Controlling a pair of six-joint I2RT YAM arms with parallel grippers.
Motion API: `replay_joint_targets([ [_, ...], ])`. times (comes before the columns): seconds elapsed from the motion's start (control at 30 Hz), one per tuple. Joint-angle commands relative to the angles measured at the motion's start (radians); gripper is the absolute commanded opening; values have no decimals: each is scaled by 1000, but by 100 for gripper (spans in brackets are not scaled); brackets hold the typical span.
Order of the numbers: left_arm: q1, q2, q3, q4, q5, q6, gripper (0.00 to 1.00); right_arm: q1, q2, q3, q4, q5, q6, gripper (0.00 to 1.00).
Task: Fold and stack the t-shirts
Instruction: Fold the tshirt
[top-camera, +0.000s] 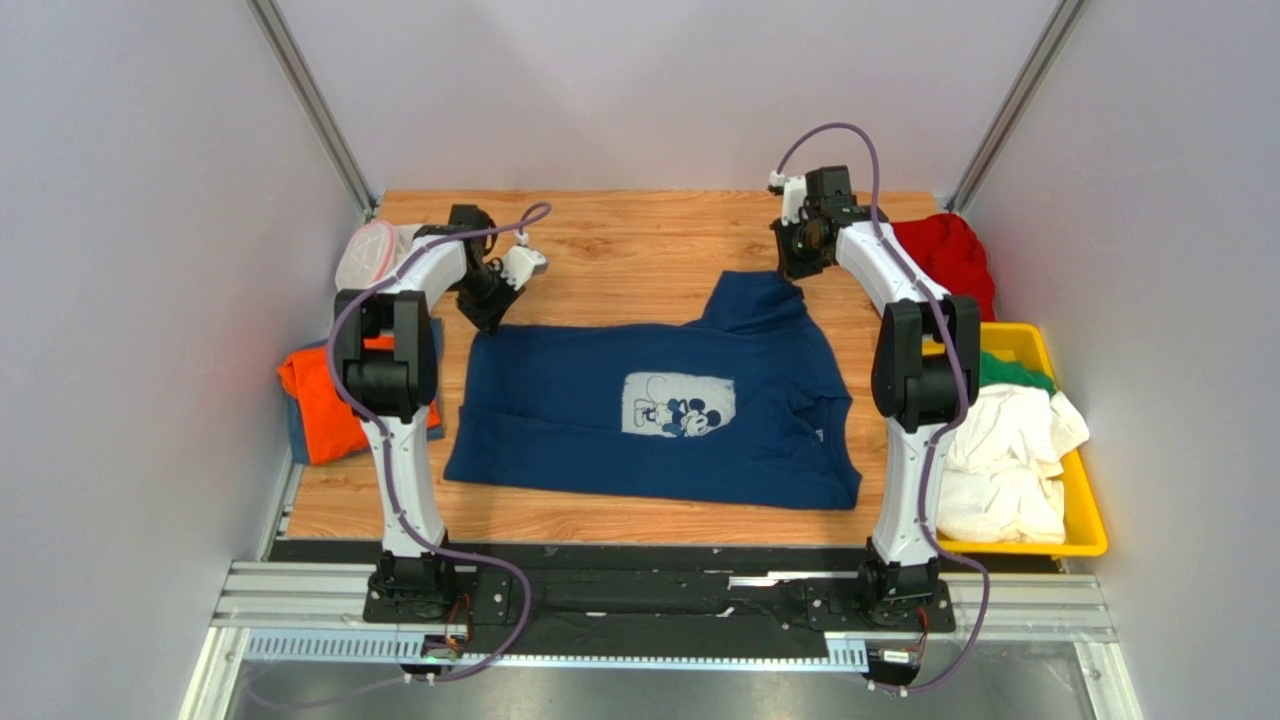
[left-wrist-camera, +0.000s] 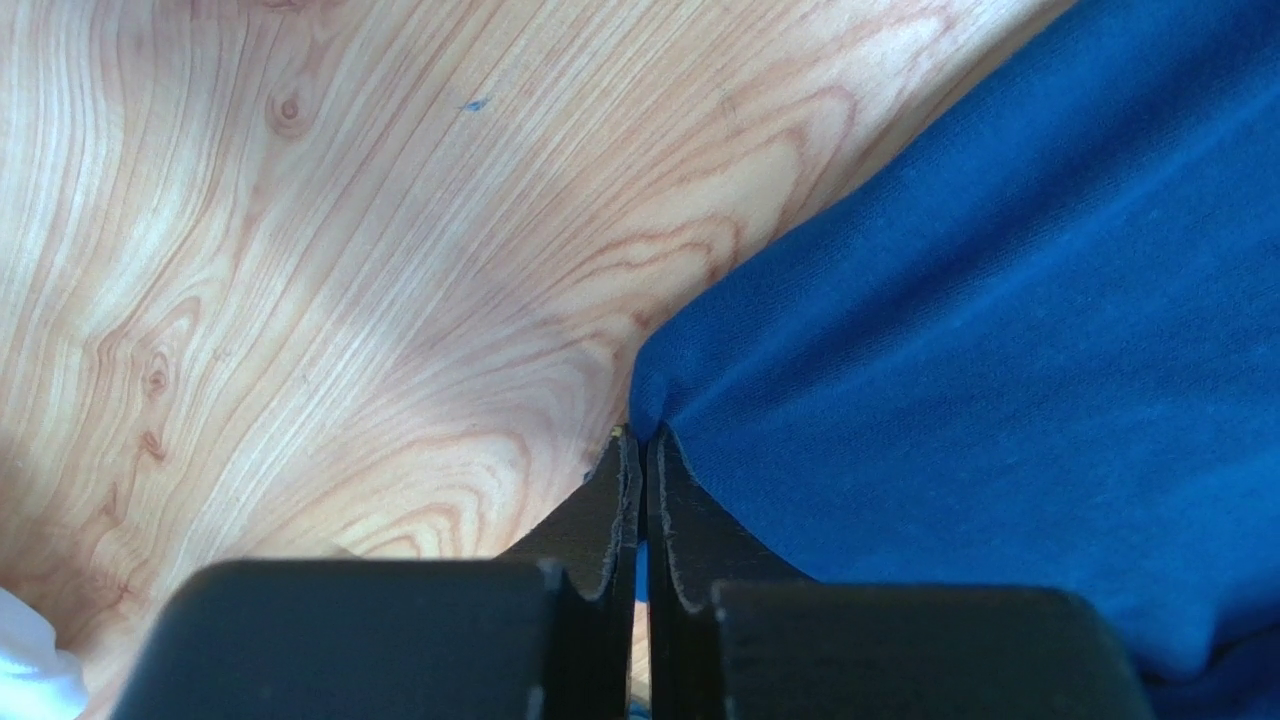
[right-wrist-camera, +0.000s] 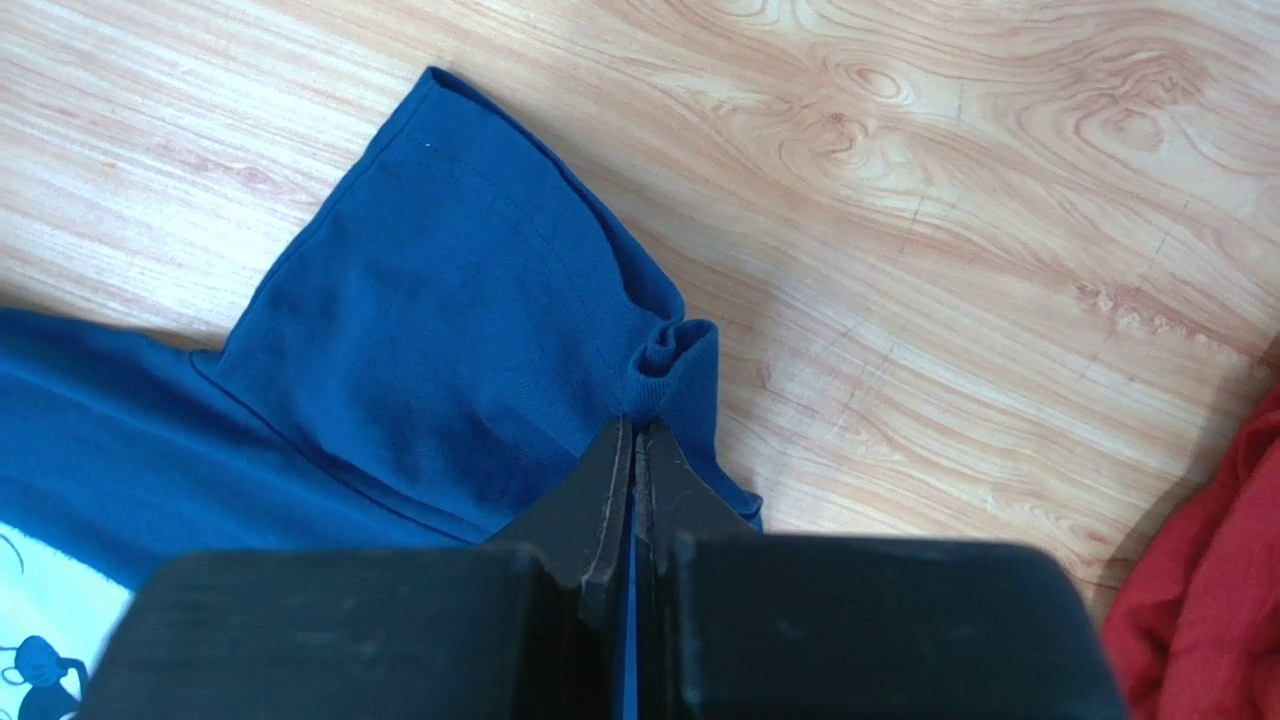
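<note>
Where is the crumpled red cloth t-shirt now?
The red cloth t-shirt lies far right on the wooden table in the top view, behind the yellow plastic bin, beside the right claw pinching the navy blue t-shirt.

walls (top-camera: 135, 225): plain pale grey | table (top-camera: 631, 240): light wood grain | light: even

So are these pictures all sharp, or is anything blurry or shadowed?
Top view: even light, sharp, only faint shadows on the table. Left wrist view: wood grain crisp with soft darker patches; the left gripper pinching the blue shirt shows as a dark mass. Right wrist view: also sharp; the red shirt at the edge looks dimmer.
</note>
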Motion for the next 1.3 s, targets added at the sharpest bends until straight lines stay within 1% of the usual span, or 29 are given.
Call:
replay_joint_targets([
  [0.0,12,-41,15,20,-3,-6,0,6,-79,-22,9,-17,-12,0],
  [0.17,10,-90,9,16,-31,-43,0,9,-134,-43,-6,-21,-23,0],
  [0.4,3,-187,-71,22,-54,-51,0,25,-246,-127,-24,-52,-31,0],
  [0.63,-23,-277,-149,22,-86,-40,0,49,-381,-244,-50,-83,-45,0],
  [0.8,-45,-325,-191,20,-94,-41,0,66,-479,-363,-70,-98,-58,0],
  [1.0,-63,-365,-240,25,-112,-37,0,74,-630,-477,-130,-110,-94,0],
  [1.13,-66,-386,-257,26,-128,-44,0,78,-728,-511,-196,-112,-118,0],
  [1.27,-72,-415,-283,26,-143,-51,0,80,-791,-538,-251,-119,-141,0],
])
